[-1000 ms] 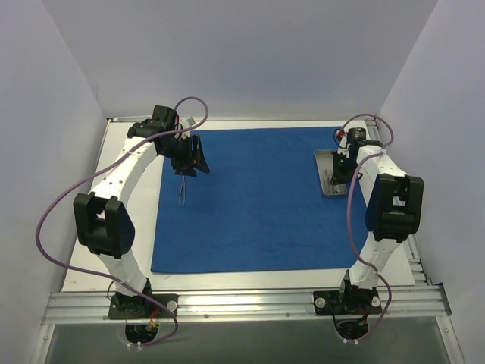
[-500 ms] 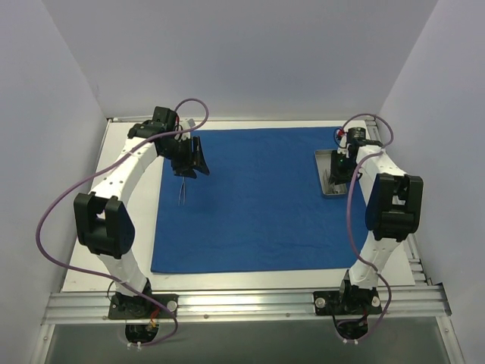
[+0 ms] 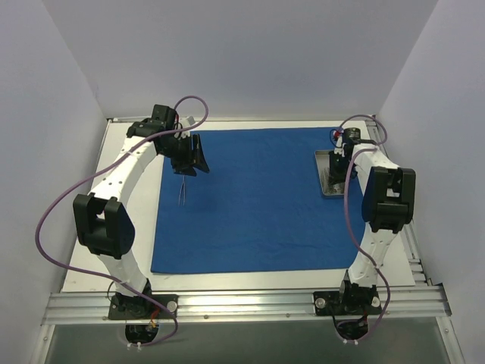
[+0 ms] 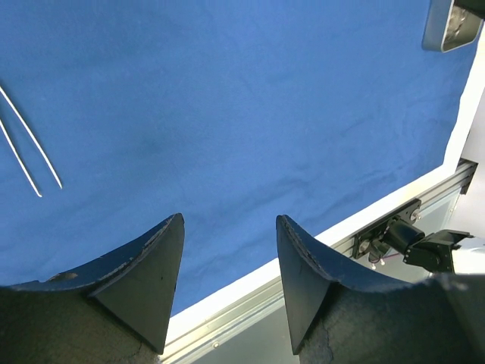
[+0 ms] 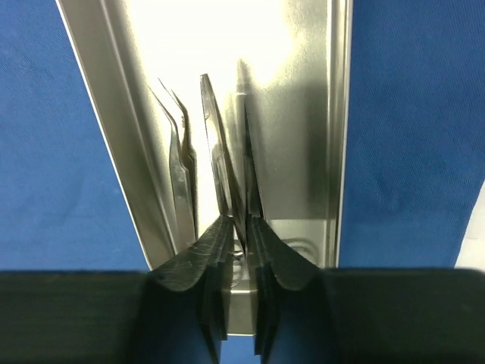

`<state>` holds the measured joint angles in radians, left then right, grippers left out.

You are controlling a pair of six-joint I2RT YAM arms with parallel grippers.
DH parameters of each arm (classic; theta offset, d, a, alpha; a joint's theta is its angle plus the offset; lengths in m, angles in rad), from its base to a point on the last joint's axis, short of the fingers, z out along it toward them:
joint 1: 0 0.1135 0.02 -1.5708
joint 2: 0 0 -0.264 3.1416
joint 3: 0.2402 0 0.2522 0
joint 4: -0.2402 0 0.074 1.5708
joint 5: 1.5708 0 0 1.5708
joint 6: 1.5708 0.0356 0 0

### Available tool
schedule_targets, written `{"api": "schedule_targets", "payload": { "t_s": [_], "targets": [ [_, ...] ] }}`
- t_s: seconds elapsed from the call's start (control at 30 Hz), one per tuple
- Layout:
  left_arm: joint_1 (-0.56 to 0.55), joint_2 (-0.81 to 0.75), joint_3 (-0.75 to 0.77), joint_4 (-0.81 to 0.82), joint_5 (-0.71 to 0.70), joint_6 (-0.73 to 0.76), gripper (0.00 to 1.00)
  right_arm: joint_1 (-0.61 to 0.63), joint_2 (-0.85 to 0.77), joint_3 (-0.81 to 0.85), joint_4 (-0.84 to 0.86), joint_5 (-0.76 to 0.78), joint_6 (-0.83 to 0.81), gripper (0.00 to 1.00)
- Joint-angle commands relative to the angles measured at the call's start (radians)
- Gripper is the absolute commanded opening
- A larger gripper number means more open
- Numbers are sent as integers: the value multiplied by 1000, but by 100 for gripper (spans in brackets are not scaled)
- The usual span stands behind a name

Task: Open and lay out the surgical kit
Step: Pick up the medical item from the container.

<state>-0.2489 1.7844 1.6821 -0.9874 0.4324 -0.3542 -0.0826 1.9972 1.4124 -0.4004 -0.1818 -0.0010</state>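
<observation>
The royal-blue cloth (image 3: 258,205) lies spread flat on the table; it also shows in the left wrist view (image 4: 227,106). Thin silver tweezers (image 3: 182,195) lie on its left part, also seen in the left wrist view (image 4: 30,155). My left gripper (image 3: 192,161) hovers just behind them, open and empty (image 4: 229,220). A steel tray (image 3: 327,189) sits on the cloth's right edge. My right gripper (image 3: 337,163) reaches down into the tray, shut (image 5: 241,221) on thin silver forceps (image 5: 214,129). Curved tweezers (image 5: 182,167) lie beside them in the tray (image 5: 98,114).
White table margin borders the cloth (image 5: 417,114). An aluminium rail (image 3: 242,303) with both arm bases runs along the near edge. Pale walls close in on the left, back and right. The tray also shows far off in the left wrist view (image 4: 451,23).
My right arm has swung its elbow back and the wrist has shifted slightly over the tray. The left arm and the tweezers have not moved.
</observation>
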Motion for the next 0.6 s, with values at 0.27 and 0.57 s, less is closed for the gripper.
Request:
{"api": "schedule_targets", "payload": {
  "t_s": [0.27, 0.57],
  "targets": [
    [-1, 24, 70, 6, 22, 11, 61, 12, -49, 69, -86, 56, -13, 0],
    [-4, 1, 39, 70, 107, -22, 61, 35, -172, 138, -141, -134, -54, 0]
  ]
}}
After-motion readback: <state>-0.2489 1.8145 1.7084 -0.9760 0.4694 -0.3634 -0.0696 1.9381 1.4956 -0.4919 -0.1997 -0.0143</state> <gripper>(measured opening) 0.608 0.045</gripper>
